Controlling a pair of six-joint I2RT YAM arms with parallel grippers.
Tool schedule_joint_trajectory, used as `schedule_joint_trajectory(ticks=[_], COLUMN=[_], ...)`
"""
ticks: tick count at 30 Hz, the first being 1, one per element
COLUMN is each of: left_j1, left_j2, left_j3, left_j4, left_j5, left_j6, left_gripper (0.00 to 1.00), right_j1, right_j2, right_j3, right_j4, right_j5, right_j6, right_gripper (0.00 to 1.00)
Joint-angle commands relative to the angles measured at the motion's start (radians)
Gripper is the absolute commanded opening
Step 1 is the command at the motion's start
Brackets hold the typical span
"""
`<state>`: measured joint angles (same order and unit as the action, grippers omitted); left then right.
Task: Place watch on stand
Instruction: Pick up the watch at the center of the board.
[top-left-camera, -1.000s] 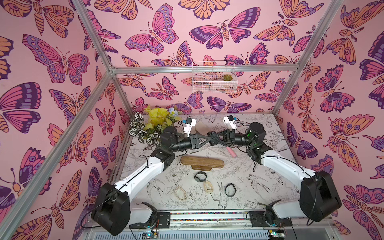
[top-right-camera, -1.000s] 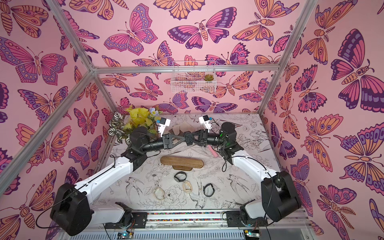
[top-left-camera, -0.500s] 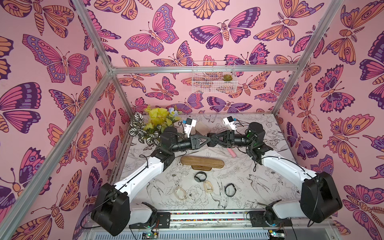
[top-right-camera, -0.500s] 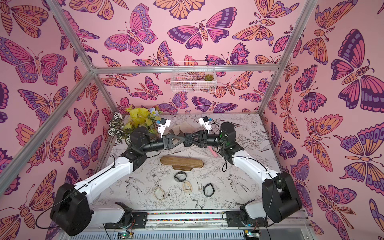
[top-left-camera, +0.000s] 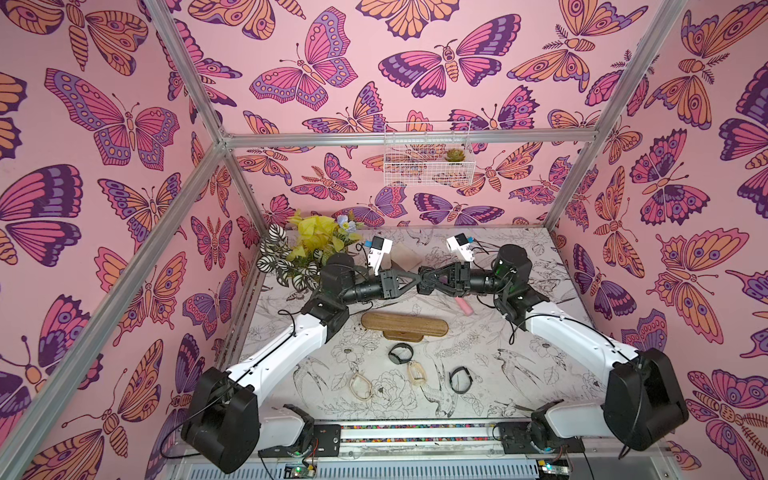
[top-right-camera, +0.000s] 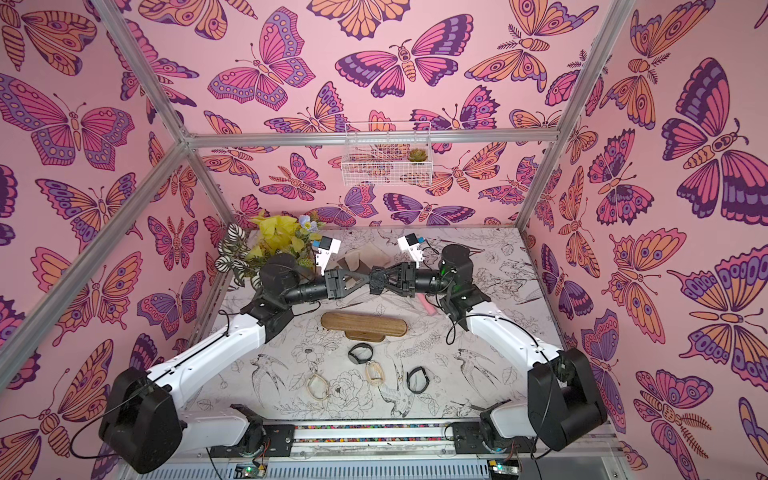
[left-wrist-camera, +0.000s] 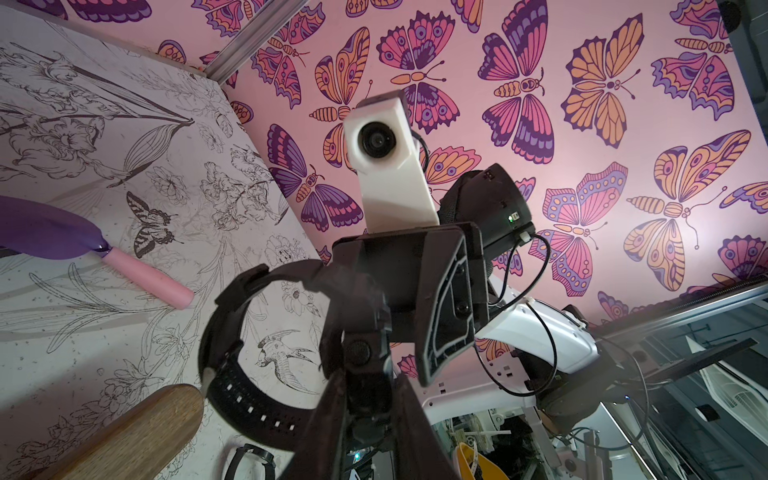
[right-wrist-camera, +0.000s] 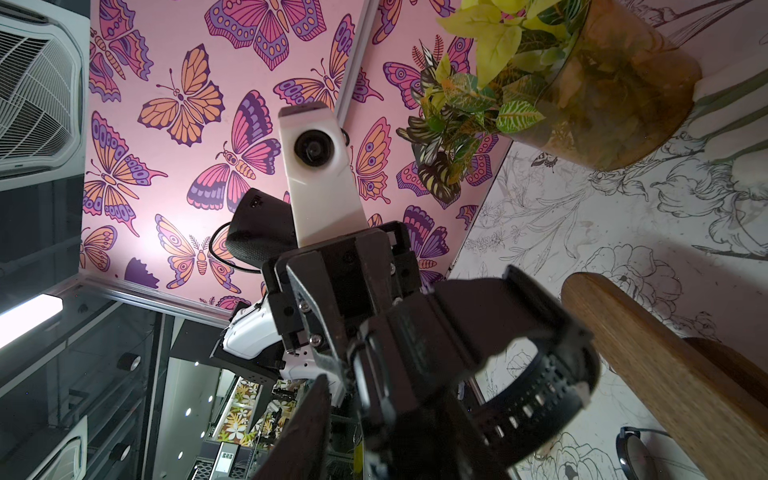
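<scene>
Both arms meet in mid-air, tip to tip, with a black watch with a perforated rubber strap (left-wrist-camera: 232, 376) caught between them. The left claw (top-left-camera: 415, 277) is narrowed down and pinches the black watch by its body; the strap curls away from its fingers in a loop. The right claw (top-right-camera: 376, 284) faces it from the opposite side, its jaws part-way apart around the same watch, but I cannot tell whether it is really gripping or only standing around it.

The long brown wooden stand with rounded ends (top-left-camera: 405, 325) sits on the flower-printed tabletop (top-left-camera: 519, 374), below the claws and on the side toward the arm bases. From the wrist views one rounded end lies near the hanging loop but apart from it. Its bar is bare.

Further out beyond the stand from the claws, two more black watches (top-left-camera: 401, 354) and two pale translucent straps (top-left-camera: 361, 386) lie flat on the tabletop, untouched. A pink stick (top-left-camera: 463, 306) lies under the right arm.

So I judge the pick-up done: one watch is off the tabletop and in hand. The placing is not: the loop has yet to be brought down to a rounded end, slid along the bar and let go.
</scene>
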<state>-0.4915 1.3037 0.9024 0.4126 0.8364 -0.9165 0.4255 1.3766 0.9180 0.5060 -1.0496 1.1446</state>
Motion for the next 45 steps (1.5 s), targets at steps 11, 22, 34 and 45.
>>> schedule_joint_trajectory(ticks=[11, 22, 34, 45], left_j1=[0.004, -0.007, -0.017, -0.021], left_j2=[-0.020, -0.011, 0.034, 0.050], left_j3=[-0.015, -0.009, 0.022, 0.035], left_j4=[0.008, 0.022, 0.045, 0.043], left_j5=[-0.013, -0.002, 0.016, 0.016], left_j6=[0.010, 0.007, -0.004, -0.008], left_gripper=[0.51, 0.58, 0.45, 0.27], right_j1=[-0.008, -0.008, -0.005, -0.006], right_j2=[-0.057, -0.036, -0.019, -0.019], right_j3=[0.031, 0.035, 0.039, 0.051], right_j4=[-0.085, -0.073, -0.074, -0.089], right_j5=[-0.020, -0.020, -0.021, -0.024], right_j6=[-0.079, -0.071, -0.067, -0.073], right_gripper=[0.25, 0.22, 0.22, 0.33])
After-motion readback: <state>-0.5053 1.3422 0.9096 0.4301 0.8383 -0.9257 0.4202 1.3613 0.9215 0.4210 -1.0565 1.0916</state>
